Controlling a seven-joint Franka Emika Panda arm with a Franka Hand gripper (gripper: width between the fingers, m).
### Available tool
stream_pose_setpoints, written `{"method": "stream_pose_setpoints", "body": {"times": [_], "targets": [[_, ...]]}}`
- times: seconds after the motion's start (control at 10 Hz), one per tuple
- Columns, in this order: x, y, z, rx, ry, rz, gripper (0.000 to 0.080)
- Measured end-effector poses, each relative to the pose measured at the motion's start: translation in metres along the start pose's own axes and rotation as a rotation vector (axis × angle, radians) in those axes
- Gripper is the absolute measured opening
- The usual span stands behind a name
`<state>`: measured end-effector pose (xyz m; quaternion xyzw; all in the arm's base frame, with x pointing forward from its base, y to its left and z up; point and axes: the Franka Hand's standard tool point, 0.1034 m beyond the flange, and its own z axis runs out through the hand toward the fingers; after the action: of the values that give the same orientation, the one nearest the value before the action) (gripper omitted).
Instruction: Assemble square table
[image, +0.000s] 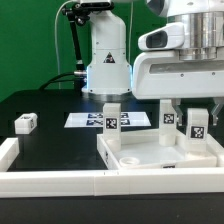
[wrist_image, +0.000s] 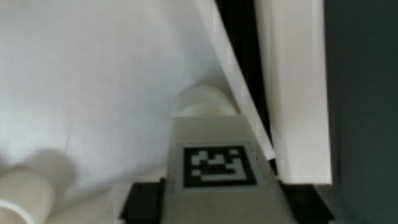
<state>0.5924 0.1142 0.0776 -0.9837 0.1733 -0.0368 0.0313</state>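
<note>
The square table's white slab (image: 160, 152) lies rim up on the exterior view's right. Three white tagged legs stand on it: one at its left corner (image: 112, 118), one further back (image: 168, 118), and one on the right (image: 198, 126). My gripper (image: 196, 108) hangs over that right leg. In the wrist view the tagged leg (wrist_image: 217, 150) sits between my black finger pads (wrist_image: 153, 200), which press on both its sides, so my gripper (wrist_image: 217, 202) is shut on it. It points down at the slab's surface (wrist_image: 89, 80) beside the rim (wrist_image: 294, 80). Another leg (image: 25, 123) lies loose at the left.
The marker board (image: 92, 120) lies flat in front of the robot's base (image: 105, 60). A low white barrier wall (image: 50, 180) runs along the front and turns up the left side. A rounded leg end (wrist_image: 25, 192) shows near my fingers.
</note>
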Motion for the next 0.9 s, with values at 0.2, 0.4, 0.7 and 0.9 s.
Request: {"method": "stream_pose_setpoints", "body": {"times": [0.2,0.4,0.7,0.9], "targets": [[-0.0020,-0.0029,0.0002,0.009,-0.006,0.195,0.0290],[-0.0010,-0.0020,-0.0001,0.024,-0.015,0.339,0.0290],[-0.0011,-0.0024,-0.0001,0.030,-0.021,0.469,0.0290],[-0.0012,-0.0026,0.0000,0.030,-0.021,0.460,0.0467]]}}
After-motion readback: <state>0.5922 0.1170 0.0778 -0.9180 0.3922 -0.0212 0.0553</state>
